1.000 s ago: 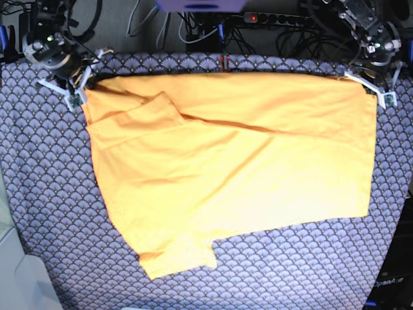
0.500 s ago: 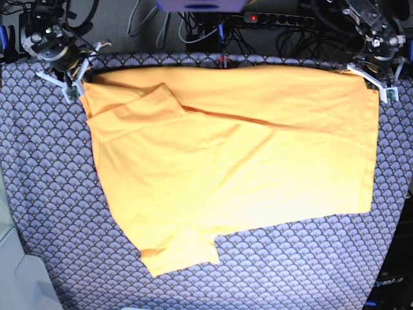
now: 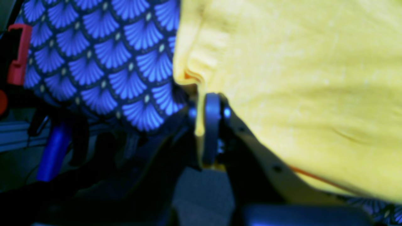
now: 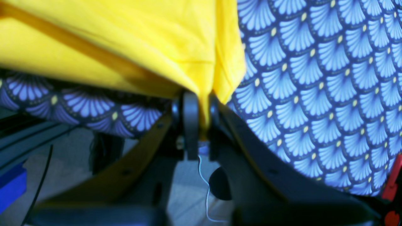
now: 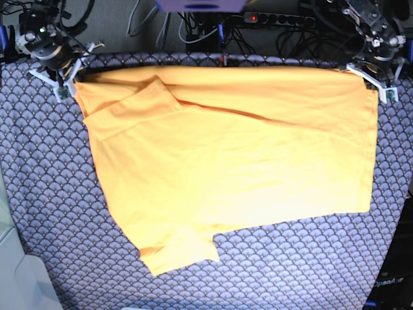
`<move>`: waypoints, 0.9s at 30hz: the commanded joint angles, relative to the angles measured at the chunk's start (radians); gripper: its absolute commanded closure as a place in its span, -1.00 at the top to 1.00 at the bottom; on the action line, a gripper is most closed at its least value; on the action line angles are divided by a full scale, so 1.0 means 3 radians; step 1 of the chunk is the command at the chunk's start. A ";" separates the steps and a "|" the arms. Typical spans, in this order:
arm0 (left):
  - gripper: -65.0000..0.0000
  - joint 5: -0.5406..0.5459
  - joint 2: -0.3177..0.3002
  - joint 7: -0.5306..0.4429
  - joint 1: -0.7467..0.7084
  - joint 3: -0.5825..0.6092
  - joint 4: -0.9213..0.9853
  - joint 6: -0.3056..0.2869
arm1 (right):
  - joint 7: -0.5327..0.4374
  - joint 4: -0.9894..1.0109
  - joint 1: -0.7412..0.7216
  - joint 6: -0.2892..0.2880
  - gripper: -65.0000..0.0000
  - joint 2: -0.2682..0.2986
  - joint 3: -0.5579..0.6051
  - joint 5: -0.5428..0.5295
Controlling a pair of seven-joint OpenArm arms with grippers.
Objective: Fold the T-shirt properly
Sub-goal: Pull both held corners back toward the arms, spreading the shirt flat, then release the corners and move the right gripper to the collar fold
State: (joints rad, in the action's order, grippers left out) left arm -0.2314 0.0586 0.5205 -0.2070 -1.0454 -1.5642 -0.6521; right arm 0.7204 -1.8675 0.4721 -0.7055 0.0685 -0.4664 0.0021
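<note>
Both end effectors stay clenched on the T-shirt (image 5: pixel 232 161): left end effector (image 5: pixel 374 81) and right end effector (image 5: pixel 68 81) have drawn its far edge farther back across the patterned counter (image 5: pixel 45 194).

The T-shirt (image 5: pixel 232 161) is matt, soft woven-looking yellow-orange cloth, lightly creased; the bench cover (image 5: pixel 51 213) is matt printed fabric in a scallop pattern; the tool fingers (image 4: pixel 191 119) look like smooth dark plastic

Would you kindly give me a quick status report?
Left gripper and right gripper both clamped on T-shirt corners. Shirt spread on table cover. Nothing obstructing.
</note>
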 commanded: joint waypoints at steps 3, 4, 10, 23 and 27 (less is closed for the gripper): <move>-1.00 0.0001 -0.0101 -0.0050 0.0007 -0.0001 -0.0051 0.0028 | -0.0036 -0.0058 0.0066 0.0025 -0.67 0.0025 -0.0044 0.0042; -1.00 0.0001 -0.0111 -0.0050 0.0007 -0.0001 -0.0046 0.0028 | -0.0041 -0.0063 0.0081 0.0025 -0.64 -0.0001 -0.0039 0.0042; -0.91 0.0022 -0.0116 -0.0060 -0.0008 -0.0011 -0.0077 0.0018 | -0.0113 -0.0063 0.0101 0.0025 -0.61 -0.0047 -0.0039 0.0042; -0.04 0.0037 -0.0090 -0.0081 0.0012 -0.0369 -0.0087 -0.0153 | -0.0128 -0.0247 0.0096 0.0025 -0.61 -0.0036 -0.0223 0.0042; -0.04 0.0037 -0.0106 -0.0086 0.0012 -0.0476 -0.0087 -0.0153 | -0.0128 -0.0247 0.0081 0.0025 -0.61 0.0081 -0.0264 0.0042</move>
State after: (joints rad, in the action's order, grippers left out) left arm -0.2302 0.0444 0.5163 -0.2043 -1.1816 -1.5700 -0.7040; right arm 0.6979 -1.9244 0.4938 -0.7052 0.0837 -0.5396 0.0208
